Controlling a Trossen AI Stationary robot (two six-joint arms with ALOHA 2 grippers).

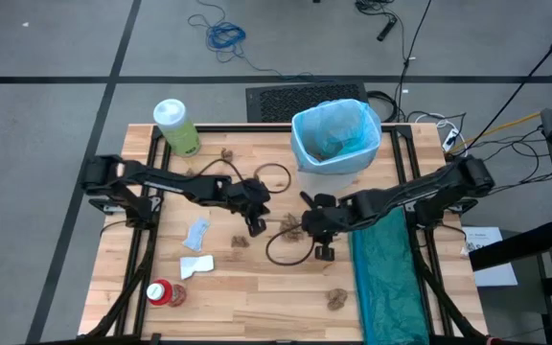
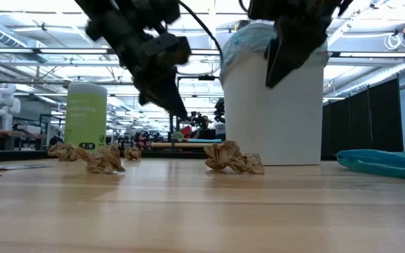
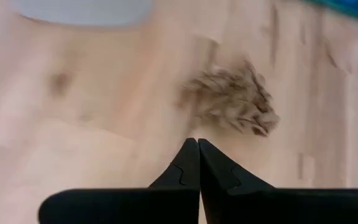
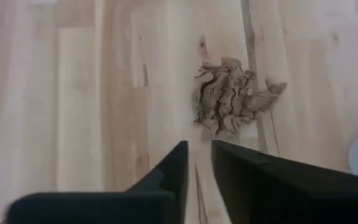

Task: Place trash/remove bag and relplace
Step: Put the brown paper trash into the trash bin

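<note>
Grey workshop floor with loose cables surrounds a pale wooden tabletop point(image 1: 257, 287) on a black frame. White wastebasket point(image 1: 336, 168) stands at the tabletop's far edge, lined with the light blue bag point(image 1: 335, 134); brown scraps already lie inside it. This basket serves as the landmark.

Crumpled brown paper wad point(image 1: 293, 228) lies on bare wood just in front of the basket, toward the near edge. It is a lumpy ball with no clear long axis. Right tool point(image 1: 325, 251) hangs just beyond the wad on the near side, fingers parted by a narrow gap and holding nothing; its wrist view shows the wad point(image 4: 232, 98) straight ahead of the tips. Judgement: the right arm is the nearer one, and a short reach back toward the basket, with wider fingers, would bracket the wad.

Left tool point(image 1: 255, 224) hovers on the wad's other side, farther from the basket's front, fingers clenched and empty.

More trash sits farther from the basket: other wads point(image 1: 241, 241), white and pale-blue scraps point(image 1: 197, 233), a red container point(image 1: 164, 293) by the near edge. Green bottle point(image 1: 175, 126) stands level with the basket, well apart. Teal bag point(image 1: 386, 278) lies flat in front of the basket along the tabletop's side edge.
</note>
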